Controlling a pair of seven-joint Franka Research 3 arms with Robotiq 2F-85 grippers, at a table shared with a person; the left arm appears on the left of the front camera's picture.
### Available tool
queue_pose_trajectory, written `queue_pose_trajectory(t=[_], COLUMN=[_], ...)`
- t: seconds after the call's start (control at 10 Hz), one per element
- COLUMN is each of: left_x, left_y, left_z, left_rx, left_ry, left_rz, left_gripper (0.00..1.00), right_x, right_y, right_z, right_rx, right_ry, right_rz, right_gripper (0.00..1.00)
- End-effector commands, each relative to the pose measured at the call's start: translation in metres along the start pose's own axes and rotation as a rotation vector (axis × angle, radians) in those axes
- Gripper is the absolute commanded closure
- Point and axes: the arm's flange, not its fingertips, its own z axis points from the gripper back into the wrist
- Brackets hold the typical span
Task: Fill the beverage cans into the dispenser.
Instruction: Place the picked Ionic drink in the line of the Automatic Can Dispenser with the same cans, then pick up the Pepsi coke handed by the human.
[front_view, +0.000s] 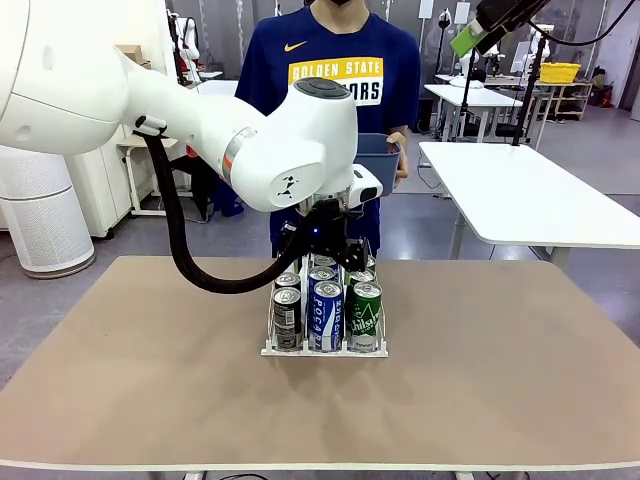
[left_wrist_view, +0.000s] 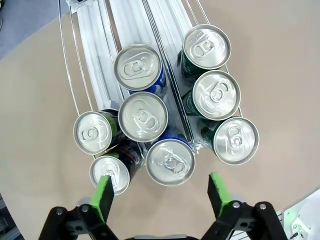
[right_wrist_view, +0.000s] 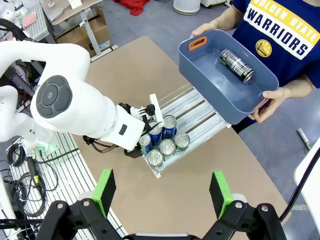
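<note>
The white dispenser (front_view: 325, 351) stands mid-table with several beverage cans in its three lanes: black ones (front_view: 287, 318) on the left, blue-and-white (front_view: 326, 315) in the middle, green (front_view: 366, 315) on the right. My left gripper (front_view: 327, 255) hovers just above the back cans. In its wrist view it (left_wrist_view: 160, 195) is open over the silver tops (left_wrist_view: 170, 161), holding nothing. Bare white lanes (left_wrist_view: 127, 25) run on behind the cans. My right gripper (right_wrist_view: 162, 192) is open high over the table. A black can (right_wrist_view: 236, 65) lies in the bin.
A person at the table's far side holds a blue-grey plastic bin (right_wrist_view: 200, 60) in both hands, held about level behind the dispenser's back end (right_wrist_view: 195, 107). My left arm (right_wrist_view: 75, 110) spans the table's left half. A white table (front_view: 530, 190) stands behind on the right.
</note>
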Motion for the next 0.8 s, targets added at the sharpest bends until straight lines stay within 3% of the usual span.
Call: queue_pose_trajectory(t=[0.0,0.7], left_x=[0.0023,0.0023], left_y=[-0.0012,-0.0012], left_z=[-0.0057,-0.0057], left_rx=[-0.009,-0.009], left_ry=[0.008,0.008], left_rz=[-0.001,-0.001], left_gripper=[0.00,0.00], right_x=[-0.0007,-0.0007], right_y=[0.0006,0.0006], right_z=[0.0002,0.0002], right_rx=[0.008,0.008], right_ry=[0.006,0.006], right_rz=[0.002,0.002], right_gripper=[0.00,0.00])
